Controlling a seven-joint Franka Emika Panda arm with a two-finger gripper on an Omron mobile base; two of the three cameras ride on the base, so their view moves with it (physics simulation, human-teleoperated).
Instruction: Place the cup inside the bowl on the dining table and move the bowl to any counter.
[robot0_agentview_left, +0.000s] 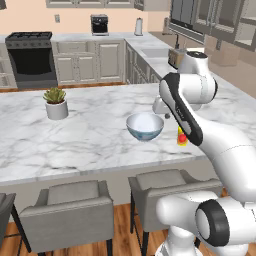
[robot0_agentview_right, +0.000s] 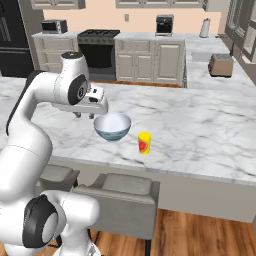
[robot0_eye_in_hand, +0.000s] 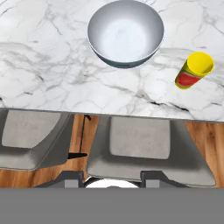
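**Cup and bowl side by side near the bench edge, gripper raised above them**

Grey stools sit closest to the hand camera, tucked under the near edge of the marble bench, with wooden floor between them. Two dark fingertips of the gripper rise at the bottom of the hand view, set apart with nothing between them, so the gripper is open and empty. In the right base view the gripper hangs above the bench, just left of the bowl.

Beyond the fingertips stands the bowl, upright on the bench, white inside and empty. The yellow cup with its red patch stands upright near the bowl, apart from it, and closer to the bench edge. From the right base view the cup is to the right of the bowl.

Farther along the bench a potted plant in a white pot stands well apart from the bowl. A toaster rests on the far counter well to the right of the black stove.
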